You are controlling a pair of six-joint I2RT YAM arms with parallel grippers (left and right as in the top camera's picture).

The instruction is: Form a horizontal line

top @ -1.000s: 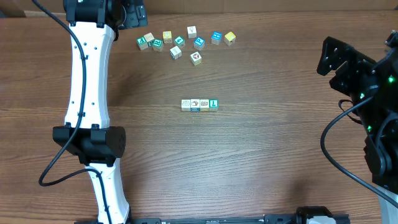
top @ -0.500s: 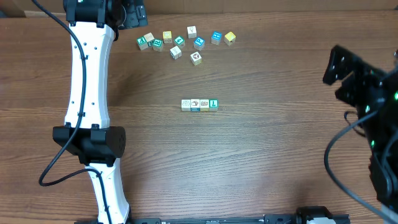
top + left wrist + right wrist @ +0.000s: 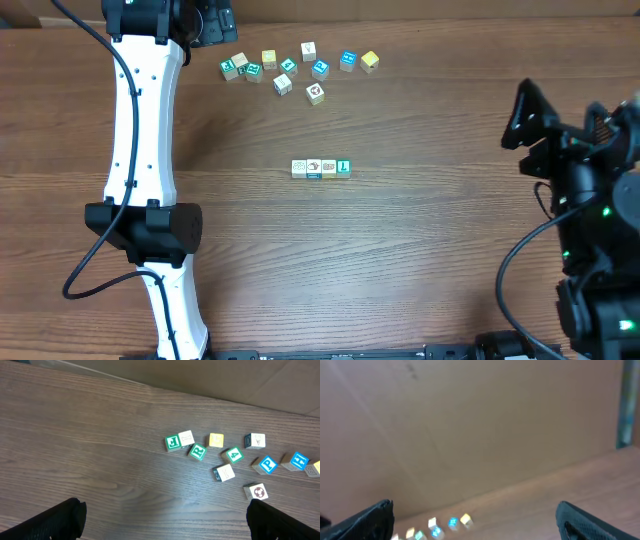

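A short row of small lettered cubes [image 3: 321, 168] lies side by side at the table's middle. A loose cluster of several more cubes [image 3: 290, 67] sits at the far edge; it also shows in the left wrist view [image 3: 225, 455] and, blurred, in the right wrist view [image 3: 442, 524]. My left gripper [image 3: 162, 520] is open and empty, hovering just left of the cluster at the far left [image 3: 205, 25]. My right gripper [image 3: 475, 520] is open and empty, raised at the right side [image 3: 525, 115], tilted up toward the back wall.
The left arm [image 3: 140, 150] stretches along the table's left side. The right arm's body [image 3: 590, 220] fills the right edge. A cardboard wall [image 3: 470, 420] stands behind the table.
The right arm has swung and shifted slightly left, its gripper now pointing toward the back wall. The left arm and the cubes have not moved.
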